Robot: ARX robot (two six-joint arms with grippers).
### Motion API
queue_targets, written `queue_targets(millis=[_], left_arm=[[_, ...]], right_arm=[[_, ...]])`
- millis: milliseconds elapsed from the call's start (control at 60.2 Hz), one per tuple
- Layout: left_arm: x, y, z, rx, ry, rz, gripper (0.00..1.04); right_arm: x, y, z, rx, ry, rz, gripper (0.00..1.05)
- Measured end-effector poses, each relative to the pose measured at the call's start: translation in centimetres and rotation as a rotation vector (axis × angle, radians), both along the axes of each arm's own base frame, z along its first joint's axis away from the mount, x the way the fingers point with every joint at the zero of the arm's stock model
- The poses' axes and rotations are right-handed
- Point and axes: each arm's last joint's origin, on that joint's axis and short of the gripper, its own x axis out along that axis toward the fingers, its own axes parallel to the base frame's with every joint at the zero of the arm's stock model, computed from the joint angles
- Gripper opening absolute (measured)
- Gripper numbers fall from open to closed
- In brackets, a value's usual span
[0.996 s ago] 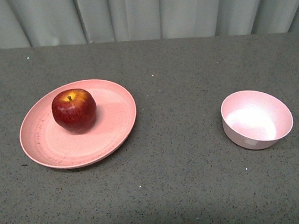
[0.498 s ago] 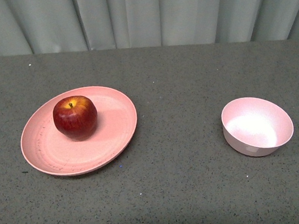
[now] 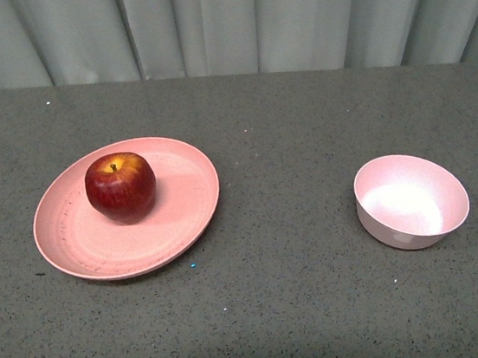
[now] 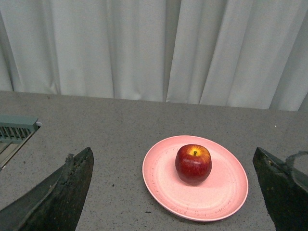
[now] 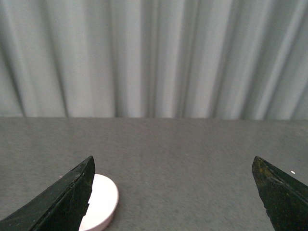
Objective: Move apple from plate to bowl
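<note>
A glossy dark-red apple [image 3: 120,186] with a yellow patch at its stem sits on the wide salmon-pink plate [image 3: 182,212], left of centre on the table. The small pale pink bowl [image 3: 411,201] stands empty to the right. Neither arm shows in the front view. In the left wrist view the apple [image 4: 193,164] rests on the plate [image 4: 226,192] ahead of my open left gripper [image 4: 175,166], well clear of the fingers. My right gripper [image 5: 173,166] is open with nothing between its fingers; the bowl's rim [image 5: 102,204] peeks out beside one finger.
The table is a grey speckled surface [image 3: 297,294] backed by a pale pleated curtain [image 3: 228,19]. A grey-green grille-like fixture [image 4: 17,129] shows at the table's edge in the left wrist view.
The front view shifted slightly, so the plate, apple and bowl sit a little lower in it than a second ago. Nothing on the table has moved.
</note>
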Motion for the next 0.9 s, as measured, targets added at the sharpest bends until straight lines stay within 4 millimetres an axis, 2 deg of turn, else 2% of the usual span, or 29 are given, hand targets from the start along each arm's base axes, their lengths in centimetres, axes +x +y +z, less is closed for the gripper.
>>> queue_targets(millis=[166,266,498,681,897], left_arm=[[0.0,0.0,0.0,0.0,0.0,0.0,0.98],[0.0,0.0,0.0,0.0,0.0,0.0,0.98],[0.0,0.0,0.0,0.0,0.0,0.0,0.98],[0.0,0.0,0.0,0.0,0.0,0.0,0.98],[0.0,0.0,0.0,0.0,0.0,0.0,0.98]], right_arm=[[4.5,0.3,0.9,-0.011,0.184,0.158,0.95],[7.2,0.7,0.5,-0.025,0.305,0.24,0.95],[13.0,2.7,-2.4,-0.116,0.575,0.413,0.95],[16.0,4.6,-5.0,-0.147,0.746,0.54,0.95],[19.5,6.7,-7.4,-0.194,0.847,0.604,0.95]])
